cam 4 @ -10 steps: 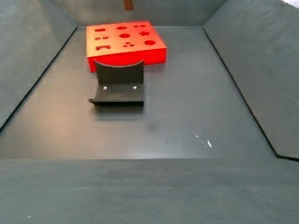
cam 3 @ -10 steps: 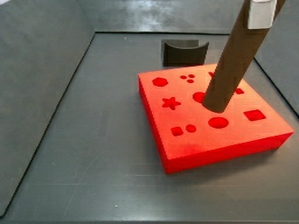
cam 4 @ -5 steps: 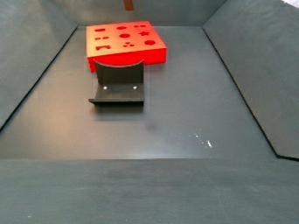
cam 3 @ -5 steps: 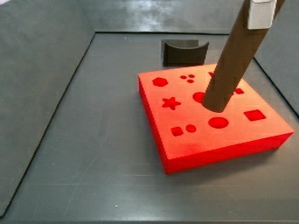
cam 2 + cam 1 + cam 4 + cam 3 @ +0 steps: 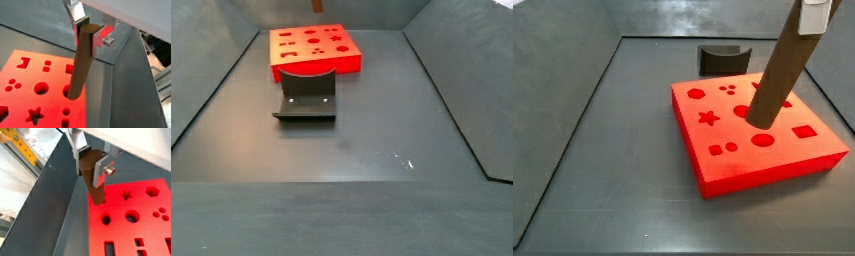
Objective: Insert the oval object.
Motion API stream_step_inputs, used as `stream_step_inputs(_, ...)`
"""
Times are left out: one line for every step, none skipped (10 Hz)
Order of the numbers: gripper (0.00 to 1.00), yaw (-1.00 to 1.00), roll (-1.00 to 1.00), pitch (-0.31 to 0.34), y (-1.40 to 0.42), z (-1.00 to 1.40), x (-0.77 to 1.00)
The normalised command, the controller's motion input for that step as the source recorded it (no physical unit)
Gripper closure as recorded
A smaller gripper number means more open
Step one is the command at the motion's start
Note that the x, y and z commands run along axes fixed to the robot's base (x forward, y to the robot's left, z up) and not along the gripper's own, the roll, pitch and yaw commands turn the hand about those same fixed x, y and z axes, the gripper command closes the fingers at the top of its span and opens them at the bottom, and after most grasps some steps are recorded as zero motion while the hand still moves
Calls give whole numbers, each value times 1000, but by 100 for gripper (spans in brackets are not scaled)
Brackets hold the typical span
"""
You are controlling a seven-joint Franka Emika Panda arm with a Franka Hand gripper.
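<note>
Currently logged — insertion step under way. The gripper [image 5: 90, 159] stood above the red block [image 5: 767, 150], its fingers [image 5: 101, 168] clamped on the upper end of the oval object [image 5: 778, 72]. That brown rod leaned slightly, its lower tip hanging in the air above the block. Next move, by my judgement — straighten it, then press down. No brands, labels or writing were legible.

The block with shaped holes [image 5: 760, 135] rests on the floor [image 5: 607, 170]. The fixture [image 5: 306, 98] stands just beside it. The gripper [image 5: 812, 12] is above the block, its fingers [image 5: 101, 170] clamping the oval object [image 5: 776, 72], whose lower end hovers above the block's top.
</note>
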Motion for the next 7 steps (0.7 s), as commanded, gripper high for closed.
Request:
stream_step_inputs(100, 974, 139, 0, 0, 0, 40)
stream_step_inputs(100, 880, 203, 0, 0, 0, 137)
stream_step_inputs(100, 834, 180, -3, -51, 0, 131)
stream_step_inputs(100, 660, 129, 0, -186, 0, 166)
stream_step_inputs(100, 563, 39, -13, -66, 0, 0)
stream_step_inputs(100, 560, 57, -24, -117, -29, 57)
stream_step_inputs(100, 114, 57, -9, -26, -206, 0)
